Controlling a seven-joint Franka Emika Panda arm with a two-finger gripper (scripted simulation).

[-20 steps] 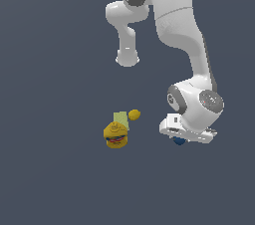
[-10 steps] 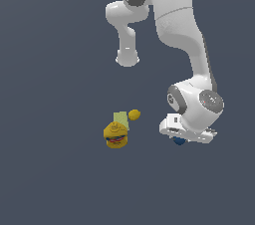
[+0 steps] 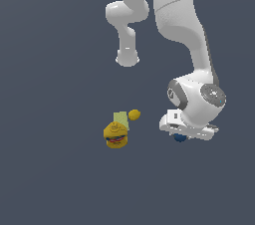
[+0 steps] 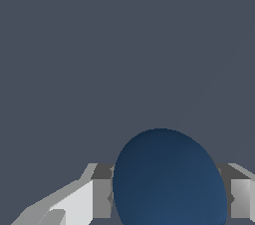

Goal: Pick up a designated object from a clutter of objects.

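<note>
jaws [image 4: 169, 196] clasping blue ball [image 4: 169, 179] on both sides | clutter [image 3: 119, 129] well apart

The floor [image 3: 50, 169] is a flat, plain dark grey-blue surface. On it lie a yellow burger-like lump [image 3: 115, 135] with red and dark marks, a pale green block [image 3: 120, 118] touching it, and a small yellow ball [image 3: 134, 114] just beside the block.
</note>
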